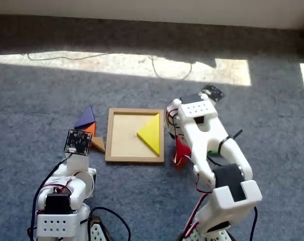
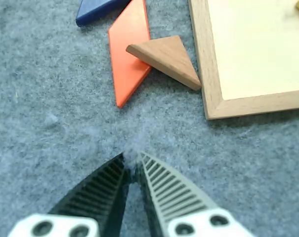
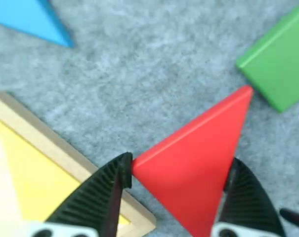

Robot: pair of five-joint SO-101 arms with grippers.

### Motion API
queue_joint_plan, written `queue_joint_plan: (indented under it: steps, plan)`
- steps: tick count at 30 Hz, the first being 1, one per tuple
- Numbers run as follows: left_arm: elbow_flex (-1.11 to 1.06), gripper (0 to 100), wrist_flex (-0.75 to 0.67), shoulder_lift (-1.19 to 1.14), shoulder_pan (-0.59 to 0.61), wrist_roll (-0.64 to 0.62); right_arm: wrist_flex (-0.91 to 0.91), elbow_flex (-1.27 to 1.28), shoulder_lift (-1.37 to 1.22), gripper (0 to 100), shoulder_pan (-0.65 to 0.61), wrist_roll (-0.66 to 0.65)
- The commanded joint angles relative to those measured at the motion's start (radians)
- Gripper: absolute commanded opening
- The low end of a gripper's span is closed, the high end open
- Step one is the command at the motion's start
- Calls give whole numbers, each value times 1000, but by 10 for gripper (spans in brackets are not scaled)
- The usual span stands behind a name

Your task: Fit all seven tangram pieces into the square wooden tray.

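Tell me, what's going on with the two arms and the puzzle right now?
Left hand shut, empty, over carpet. Right hand gripping red triangle beside tray. Only yellow triangle in tray. Nothing in the way.

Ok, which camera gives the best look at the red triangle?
The right wrist view: the red triangle lies large and close between the right gripper's fingers. In the high view a good part of it shows beside the wooden tray, partly hidden by the right arm.

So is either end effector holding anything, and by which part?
Right end effector grips the red triangle, one finger at a corner, the other on the opposite edge. Left end effector is shut, empty.
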State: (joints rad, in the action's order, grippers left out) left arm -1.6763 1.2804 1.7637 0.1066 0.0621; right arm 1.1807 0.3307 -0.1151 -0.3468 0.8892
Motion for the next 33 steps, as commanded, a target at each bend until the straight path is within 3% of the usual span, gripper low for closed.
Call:
queue_joint_plan:
  steps: [1, 10, 21, 29, 33]
  plan:
    - [-21, 7, 3, 7, -4, 5, 13, -25, 136, 214, 5, -91]
    - [-21, 7, 3, 7, -4, 5, 5, -15, 286, 214, -5, -450]
    - [-21, 7, 3, 7, -4, 5, 2, -15, 294, 214, -160, -1025]
    - [-21, 7, 3, 7, -4, 5, -303, 1, 286, 214, -239, -1389]
    - [-21, 7, 3, 7, -4, 5, -367, 5, 223, 214, -285, -1499]
